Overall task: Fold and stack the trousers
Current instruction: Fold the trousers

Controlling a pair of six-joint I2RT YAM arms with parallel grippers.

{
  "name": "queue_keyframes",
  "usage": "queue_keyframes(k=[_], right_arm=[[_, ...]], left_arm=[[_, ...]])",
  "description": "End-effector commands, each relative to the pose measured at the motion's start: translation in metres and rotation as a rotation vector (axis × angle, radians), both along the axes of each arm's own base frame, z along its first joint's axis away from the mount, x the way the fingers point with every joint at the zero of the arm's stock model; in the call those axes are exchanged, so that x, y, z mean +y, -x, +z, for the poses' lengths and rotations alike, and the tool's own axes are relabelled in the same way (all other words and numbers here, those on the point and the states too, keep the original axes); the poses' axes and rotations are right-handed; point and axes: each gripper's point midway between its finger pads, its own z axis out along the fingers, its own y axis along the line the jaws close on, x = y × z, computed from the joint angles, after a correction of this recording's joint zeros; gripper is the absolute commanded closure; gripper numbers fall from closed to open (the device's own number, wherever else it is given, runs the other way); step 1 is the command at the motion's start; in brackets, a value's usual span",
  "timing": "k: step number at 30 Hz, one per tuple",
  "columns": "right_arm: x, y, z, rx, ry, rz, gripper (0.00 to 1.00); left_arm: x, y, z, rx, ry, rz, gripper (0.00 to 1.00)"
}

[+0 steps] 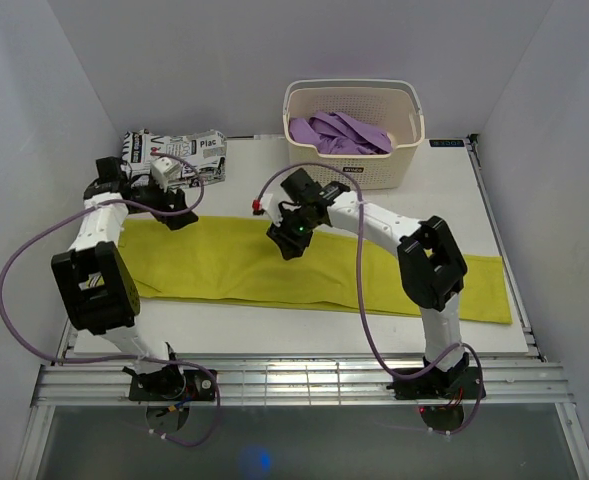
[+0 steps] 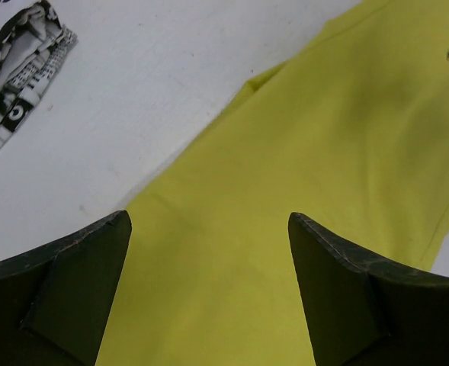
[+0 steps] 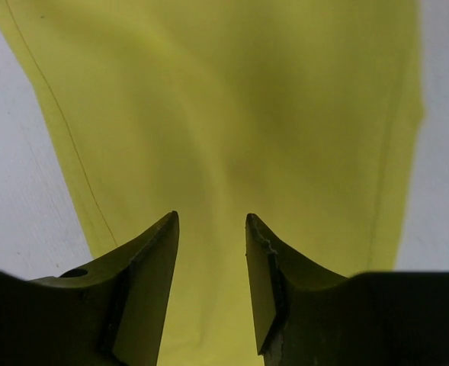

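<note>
Trousers: we count one yellow pair (image 1: 274, 270), spread flat along the middle of the white bench (image 1: 454, 190). We see one folded black-and-white patterned garment (image 1: 174, 155) at the far left, and one cream basket (image 1: 374, 172) at the back holding purple clothing (image 1: 339, 133). Our left end effector (image 2: 209, 215) hangs over the yellow pair's left end, jaws spread wide; our right end effector (image 3: 211, 215) hangs over its middle, narrowly parted, gripping nothing
</note>
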Motion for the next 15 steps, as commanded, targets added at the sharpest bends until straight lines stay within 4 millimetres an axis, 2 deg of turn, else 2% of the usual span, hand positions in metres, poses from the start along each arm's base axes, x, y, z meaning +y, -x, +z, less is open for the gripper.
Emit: queue_keyframes(k=[1,2,3,5,6,7,9,10,11,12,15], right_arm=[[0.02,0.034,-0.026,0.061,0.01,0.077,0.55],[0.022,0.042,-0.036,0.056,0.028,0.103,0.56],[0.017,0.061,-0.055,0.082,0.069,0.132,0.58],[0.011,0.074,-0.072,0.081,0.106,0.144,0.59],[0.002,0.089,-0.086,0.107,0.142,0.165,0.6],[-0.002,0.094,-0.093,0.114,0.162,0.173,0.64],[-0.007,0.106,-0.104,0.133,0.189,0.191,0.66],[-0.008,0.108,-0.104,0.135,0.188,0.194,0.66],[-0.007,0.108,-0.102,0.135,0.183,0.199,0.67],[-0.005,0.107,-0.098,0.132,0.173,0.2,0.67],[0.004,0.095,-0.07,0.079,0.113,0.189,0.65]], left_arm=[[-0.018,-0.054,-0.009,0.029,0.088,0.06,0.06],[-0.02,-0.062,-0.015,0.031,0.089,0.055,0.06],[-0.026,-0.069,-0.016,0.024,0.09,0.039,0.06],[-0.03,-0.081,-0.035,0.032,0.082,0.028,0.06],[-0.037,-0.084,-0.039,0.028,0.077,0.005,0.06],[-0.04,-0.089,-0.041,0.017,0.07,-0.007,0.06],[-0.053,-0.094,-0.057,0.039,0.068,-0.038,0.07],[-0.056,-0.099,-0.057,0.031,0.062,-0.048,0.07],[-0.06,-0.1,-0.069,0.049,0.059,-0.058,0.07],[-0.068,-0.101,-0.072,0.051,0.055,-0.079,0.08],[-0.085,-0.096,-0.081,0.047,0.044,-0.161,0.26]])
